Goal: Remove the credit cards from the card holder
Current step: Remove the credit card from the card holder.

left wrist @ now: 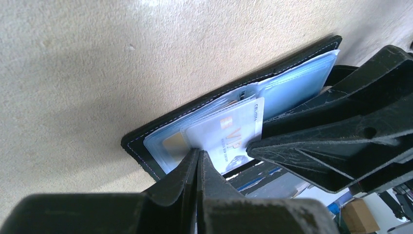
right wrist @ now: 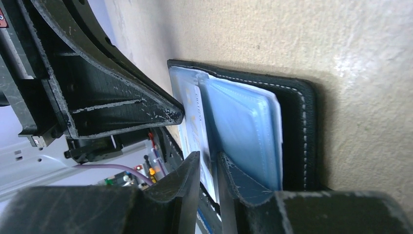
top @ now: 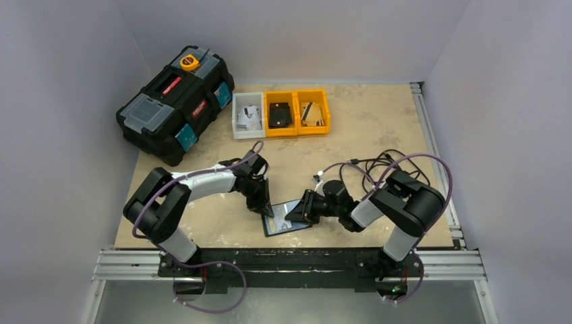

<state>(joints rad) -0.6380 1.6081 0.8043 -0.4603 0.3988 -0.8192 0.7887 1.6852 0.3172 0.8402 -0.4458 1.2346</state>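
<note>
A sandy table [top: 378,128] sits between plain white walls. The card holder [top: 287,226] lies open and flat on it, close to the near edge. A black toolbox [top: 172,101] and a row of little bins [top: 281,113] sit well beyond the card holder, far from the work.

The left claw [top: 265,210] is at the card holder's left side. Its fingers are pressed together with nothing between them, and the tip pushes down on the card holder by the clear pockets. This looks like it is there to hold the card holder in place.

The right claw [top: 305,208] comes in from the card holder's right side. Its fingers are a little apart, one on each side of a pale credit card [left wrist: 229,134] that sticks partway out of its pocket.

The step in hand seems to be getting hold of this card. Next, the right claw likely needs to pinch the card tight and slide it straight out, away from the card holder, while the left claw keeps pressing down.
</note>
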